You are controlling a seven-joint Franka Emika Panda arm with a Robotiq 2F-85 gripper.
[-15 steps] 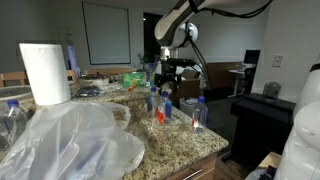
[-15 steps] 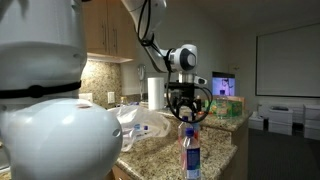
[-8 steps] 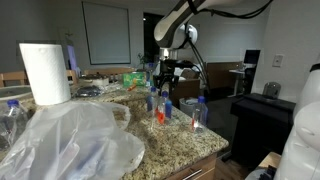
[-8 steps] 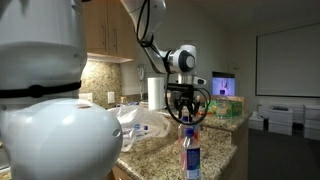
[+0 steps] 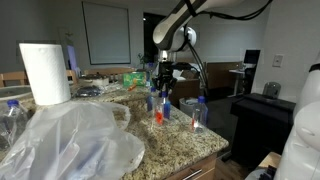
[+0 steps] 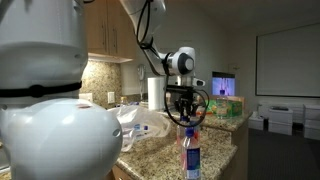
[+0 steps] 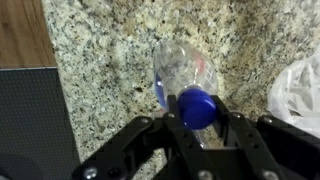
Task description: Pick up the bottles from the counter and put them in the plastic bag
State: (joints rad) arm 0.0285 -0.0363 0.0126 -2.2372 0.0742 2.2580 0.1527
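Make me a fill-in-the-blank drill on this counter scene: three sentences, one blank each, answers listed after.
1. In the wrist view the gripper is shut on the ___ cap of a clear bottle.
2. The counter under that bottle is speckled ___.
3. In an exterior view the white paper towel roll behind the plastic bag stands ___.

Missing words: blue; granite; upright
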